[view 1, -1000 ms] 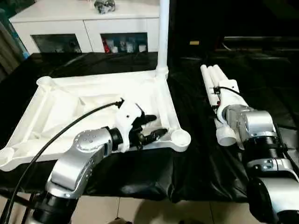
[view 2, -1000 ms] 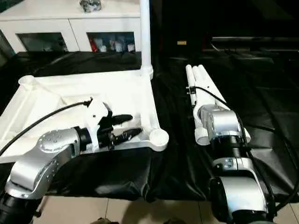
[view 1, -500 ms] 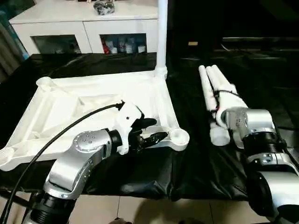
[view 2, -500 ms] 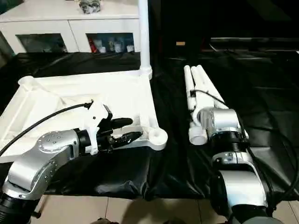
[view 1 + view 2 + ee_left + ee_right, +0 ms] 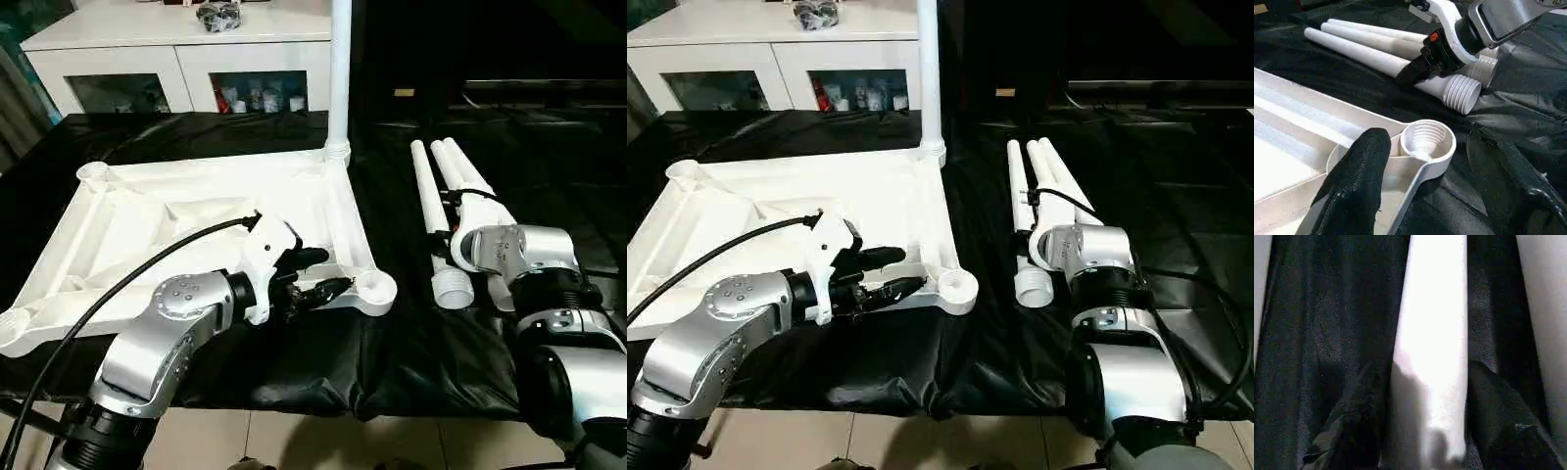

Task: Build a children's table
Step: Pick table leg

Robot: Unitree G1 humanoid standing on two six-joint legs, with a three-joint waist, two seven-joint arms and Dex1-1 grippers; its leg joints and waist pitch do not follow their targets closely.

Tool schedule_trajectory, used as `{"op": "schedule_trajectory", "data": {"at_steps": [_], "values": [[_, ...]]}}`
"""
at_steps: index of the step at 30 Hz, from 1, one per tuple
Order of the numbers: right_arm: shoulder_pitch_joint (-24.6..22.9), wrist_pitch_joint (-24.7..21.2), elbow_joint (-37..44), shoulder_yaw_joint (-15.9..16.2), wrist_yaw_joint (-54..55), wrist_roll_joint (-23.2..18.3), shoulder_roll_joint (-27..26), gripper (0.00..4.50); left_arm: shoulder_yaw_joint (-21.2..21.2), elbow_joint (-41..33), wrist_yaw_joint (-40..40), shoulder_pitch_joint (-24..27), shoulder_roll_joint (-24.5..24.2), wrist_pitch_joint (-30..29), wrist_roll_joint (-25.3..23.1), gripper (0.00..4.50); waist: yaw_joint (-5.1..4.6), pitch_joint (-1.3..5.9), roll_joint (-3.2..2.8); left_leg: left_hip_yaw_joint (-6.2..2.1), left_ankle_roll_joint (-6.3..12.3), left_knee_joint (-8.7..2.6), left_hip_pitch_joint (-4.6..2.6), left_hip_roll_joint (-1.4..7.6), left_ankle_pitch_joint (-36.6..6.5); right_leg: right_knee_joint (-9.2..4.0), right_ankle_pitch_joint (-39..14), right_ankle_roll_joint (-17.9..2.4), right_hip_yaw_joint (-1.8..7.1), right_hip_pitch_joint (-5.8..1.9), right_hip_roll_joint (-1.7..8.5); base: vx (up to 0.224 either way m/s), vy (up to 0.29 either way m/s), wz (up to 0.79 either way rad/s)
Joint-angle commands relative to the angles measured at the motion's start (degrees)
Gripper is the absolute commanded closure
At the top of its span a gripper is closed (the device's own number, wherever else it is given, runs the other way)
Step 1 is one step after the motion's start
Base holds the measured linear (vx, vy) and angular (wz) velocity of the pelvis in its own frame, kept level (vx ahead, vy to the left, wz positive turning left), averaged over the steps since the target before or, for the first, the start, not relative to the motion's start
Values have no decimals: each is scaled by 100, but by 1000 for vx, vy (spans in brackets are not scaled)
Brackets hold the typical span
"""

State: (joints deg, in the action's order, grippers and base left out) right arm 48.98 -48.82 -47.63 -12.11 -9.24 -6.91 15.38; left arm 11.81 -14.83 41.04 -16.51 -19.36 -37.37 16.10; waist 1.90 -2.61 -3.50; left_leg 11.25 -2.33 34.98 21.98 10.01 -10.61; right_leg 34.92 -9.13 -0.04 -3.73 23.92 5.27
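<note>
white plastic rectangular tabletop point(image 5: 176, 230) lying ribbed side up on black sheet point(image 5: 411, 343), presumably so round corner sockets face upward to take legs. one long white tapered tube leg point(image 5: 340, 73) already upright in far corner socket. near corner socket point(image 5: 1428, 141) still empty. three loose white tube legs point(image 5: 441, 196) lying side by side just right of tabletop, threaded ends toward robot. left gripper point(image 5: 318, 276) part open, black fingers straddling near rim beside empty socket, likely steadying the top. right gripper point(image 5: 1418, 66) around nearest loose leg, fingers point(image 5: 1503, 426) either side of tube; firm clamp or not: cannot tell.
</note>
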Motion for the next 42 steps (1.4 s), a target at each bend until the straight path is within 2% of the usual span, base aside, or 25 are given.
{"op": "schedule_trajectory", "data": {"at_steps": [1, 3, 4, 12, 14, 15, 18, 19, 21, 22, 23, 24, 25, 26, 27, 28, 31, 33, 34, 36, 37, 38, 39, 40, 42], "values": [[-10, 76, -118, -53, 12, -53, -14, 240, 11, 31, 1, -121, -58, 34, 3, 154, 7, 376, 88, -115, -9, -380, -93, 192, -1281, -449, -1914, -1042, 189, -277, 235, 0, 0, 0], [-8, 90, -156, -13, -4, -7, 2, 255, 10, 53, -9, -133, -51, 48, -6, 154, 4, 377, 95, -116, -17, -380, -95, 190, -1303, -455, -1952, -1025, 186, -277, 231, 0, 0, 0], [-12, 156, -211, -16, -1, -1, 7, 259, 10, 78, -11, -145, -43, 70, -13, 154, 6, 375, 75, -120, -27, -383, -99, 192, -1328, -451, -1973, -1028, 185, -273, 232, 0, 0, 0], [-174, 581, -111, -172, 44, -132, -36, 266, 28, 224, -87, -208, 7, 275, -120, 154, -8, 366, 72, -126, -75, -392, -111, 189, -1548, -486, -2140, -970, 179, -259, 234, 0, 0, 0], [-456, 1441, 477, -502, -146, -456, -171, 266, -176, 516, -480, -378, 289, 521, -207, 154, -4, 355, 78, -109, -55, -388, -121, 187, -1665, -546, -2327, -805, 184, -244, 242, 0, 0, 0], [-554, 1665, 693, -561, -299, -557, -205, 266, -267, 613, -611, -452, 393, 576, -202, 154, 3, 385, 86, -131, -44, -389, -108, 188, -1549, -518, -2261, -802, 176, -269, 249, 0, 0, 0], [-784, 1934, 1231, -684, -693, -826, -289, 266, -528, 834, -922, -656, 665, 576, -96, 154, 6, 385, 97, -115, 56, -389, -80, 188, -1412, -513, -2024, -857, 178, -282, 223, 0, 0, 0], [-933, 1832, 1598, -807, -946, -1087, -353, 266, -700, 952, -1097, -816, 895, 471, 73, 154, 16, 392, 107, -120, 110, -387, -72, 194, -1348, -496, -1945, -896, 177, -299, 231, 0, 0, 0], [-1002, 1772, 1768, -869, -1062, -1215, -384, 266, -778, 1005, -1176, -892, 1005, 415, 159, 154, 28, 401, 117, -126, 200, -379, -53, 193, -1193, -481, -1839, -956, 173, -317, 234, 0, 0, 0], [-1179, 1672, 2189, -999, -1301, -1517, -463, 266, -943, 1134, -1343, -1073, 1280, 307, 378, 154, 32, 403, 119, -100, 276, -355, -65, 191, -1100, -478, -1717, -1030, 177, -299, 225, 0, 0, 0], [-1179, 1672, 2189, -999, -1301, -1517, -463, 266, -943, 1134, -1343, -1073, 1280, 307, 378, 154, 50, 399, 122, -97, 316, -353, -68, 183, -1097, -495, -1723, -1027, 179, -296, 223, 0, 0, 0], [-1336, 1740, 2501, -1025, -1449, -1699, -519, 266, -1039, 1233, -1430, -1194, 1463, 236, 520, 154, 58, 417, 95, -122, 357, -356, -44, 190, -959, -461, -1634, -1074, 168, -322, 235, 0, 0, 0], [-1515, 1756, 2840, -987, -1577, -1875, -558, 266, -1112, 1348, -1488, -1327, 1644, 242, 662, 154, 43, 408, 113, -97, 389, -351, -23, 180, -919, -480, -1610, -1061, 172, -328, 225, 0, 0, 0], [-1526, 1757, 2859, -985, -1584, -1885, -560, 266, -1116, 1355, -1491, -1335, 1654, 243, 670, 154, 73, 408, 86, -97, 437, -347, -53, 190, -924, -505, -1570, -1044, 173, -302, 217, 0, 0, 0], [-1591, 1760, 2980, -966, -1628, -1946, -573, 266, -1140, 1397, -1510, -1383, 1717, 251, 720, 154, 75, 428, 96, -111, 447, -341, -51, 201, -875, -473, -1492, -1069, 171, -316, 228, 0, 0, 0], [-1829, 1719, 3443, -875, -1846, -2176, -610, 266, -1236, 1539, -1573, -1554, 1937, 221, 883, 154, 89, 434, 67, -120, 488, -342, -28, 196, -741, -450, -1348, -1123, 162, -331, 227, 0, 0, 0], [-2142, 1564, 4137, -715, -2270, -2536, -625, 267, -1402, 1717, -1653, -1783, 2197, 84, 1140, 154, 124, 437, 87, -121, 580, -343, -31, 207, -742, -460, -1249, -1150, 161, -351, 228, 0, 0, 0], [-2193, 1549, 4257, -686, -2361, -2602, -626, 267, -1425, 1739, -1660, -1815, 2227, 69, 1172, 154, 125, 423, 93, -140, 577, -362, -7, 214, -747, -464, -1365, -1131, 146, -358, 240, 0, 0, 0], [-2503, 1338, 4972, -475, -2945, -3034, -576, 267, -1589, 1815, -1646, -1995, 2405, -114, 1481, 154, 135, 412, 93, -104, 574, -341, -38, 195, -868, -517, -1577, -1055, 158, -337, 236, 0, 0, 0], [-2515, 1327, 4999, -467, -2967, -3050, -574, 267, -1596, 1816, -1645, -2002, 2412, -124, 1495, 154, 172, 414, 90, -127, 602, -355, -32, 213, -827, -507, -1592, -1015, 158, -349, 240, 0, 0, 0], [-2620, 1228, 5231, -367, -3188, -3194, -518, 267, -1677, 1785, -1639, -2055, 2503, -295, 1708, 154, 152, 402, 128, -127, 578, -368, -7, 212, -821, -524, -1722, -956, 144, -346, 243, 0, 0, 0], [-2620, 1228, 5231, -367, -3188, -3194, -518, 267, -1677, 1785, -1639, -2055, 2503, -295, 1708, 154, 179, 403, 112, -120, 551, -355, -38, 211, -854, -536, -1811, -948, 151, -326, 252, 0, 0, 0], [-2682, 1133, 5370, -280, -3366, -3298, -463, 267, -1697, 1723, -1624, -2073, 2561, -517, 1872, 154, 178, 390, 142, -113, 546, -360, -44, 211, -904, -556, -1913, -940, 155, -313, 244, 0, 0, 0], [-2730, 1081, 5452, -201, -3458, -3330, -411, 267, -1700, 1697, -1652, -2081, 2599, -720, 1982, 154, 196, 394, 116, -128, 493, -371, -35, 217, -883, -540, -2015, -928, 154, -323, 254, 0, 0, 0], [-2805, 1001, 5574, -74, -3569, -3384, -325, 267, -1676, 1690, -1710, -2087, 2646, -925, 2076, 154, 206, 382, 122, -130, 438, -382, -41, 227, -902, -548, -2024, -918, 155, -317, 242, 0, 0, 0]]}}
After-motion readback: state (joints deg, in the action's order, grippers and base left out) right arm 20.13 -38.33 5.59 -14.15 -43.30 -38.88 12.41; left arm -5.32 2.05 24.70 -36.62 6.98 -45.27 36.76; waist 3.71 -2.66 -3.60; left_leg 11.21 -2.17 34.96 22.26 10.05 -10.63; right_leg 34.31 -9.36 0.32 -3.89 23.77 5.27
